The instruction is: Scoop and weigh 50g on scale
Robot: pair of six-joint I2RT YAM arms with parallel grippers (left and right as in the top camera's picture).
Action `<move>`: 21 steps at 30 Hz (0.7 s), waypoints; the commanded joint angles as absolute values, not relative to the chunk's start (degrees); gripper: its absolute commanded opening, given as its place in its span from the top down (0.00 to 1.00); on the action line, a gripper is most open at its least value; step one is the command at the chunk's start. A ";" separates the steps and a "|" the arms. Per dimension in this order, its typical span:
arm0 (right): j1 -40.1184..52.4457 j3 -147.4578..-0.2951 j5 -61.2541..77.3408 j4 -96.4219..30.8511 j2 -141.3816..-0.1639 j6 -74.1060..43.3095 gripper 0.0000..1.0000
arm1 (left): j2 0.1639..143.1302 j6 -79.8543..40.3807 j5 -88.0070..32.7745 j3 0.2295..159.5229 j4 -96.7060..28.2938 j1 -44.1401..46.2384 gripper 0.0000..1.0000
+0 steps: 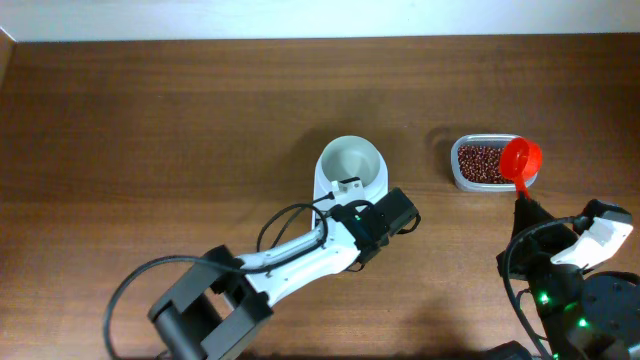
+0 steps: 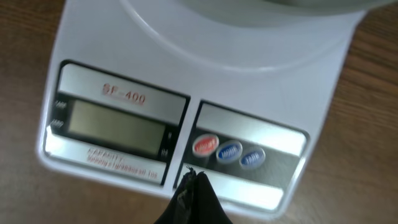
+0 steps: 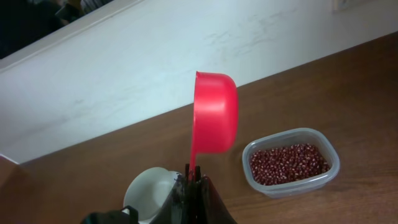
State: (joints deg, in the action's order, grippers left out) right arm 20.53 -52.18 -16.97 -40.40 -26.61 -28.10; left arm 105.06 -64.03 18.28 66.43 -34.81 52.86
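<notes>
1. The left gripper (image 2: pixel 194 182) is closed on nothing. Its tips are pressed together at the front edge of the scale (image 2: pixel 205 81), just below the red button (image 2: pixel 206 145) (I cannot tell if they touch it).
2. The right gripper (image 3: pixel 193 182) is clamped on the handle of the orange-red scoop (image 3: pixel 214 112), which stands on edge.
3. The scale sits in the middle of the table (image 1: pixel 150 130) with its white bowl (image 1: pixel 350 160) on top.
4. Farther right, apart from the scale, the beans (image 3: pixel 287 163) lie in the clear tub (image 3: pixel 292 186). The scoop's cup is above the tub's right rim.
</notes>
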 commanded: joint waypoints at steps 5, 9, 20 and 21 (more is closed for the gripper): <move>20.12 -53.47 -18.70 -40.21 -26.55 -28.08 0.96 | 107.11 -63.31 20.88 66.48 -32.51 52.99 1.00; 20.12 -53.47 -18.70 -40.23 -26.55 -28.08 0.96 | 108.40 -63.31 20.88 66.48 -31.66 52.99 1.00; 20.12 -53.47 -18.70 -40.25 -26.55 -28.08 0.96 | 108.81 -63.31 21.93 66.48 -30.83 52.99 1.00; 20.12 -53.47 -18.70 -40.25 -26.55 -28.08 0.96 | 108.81 -63.31 21.98 66.48 -30.65 52.99 1.00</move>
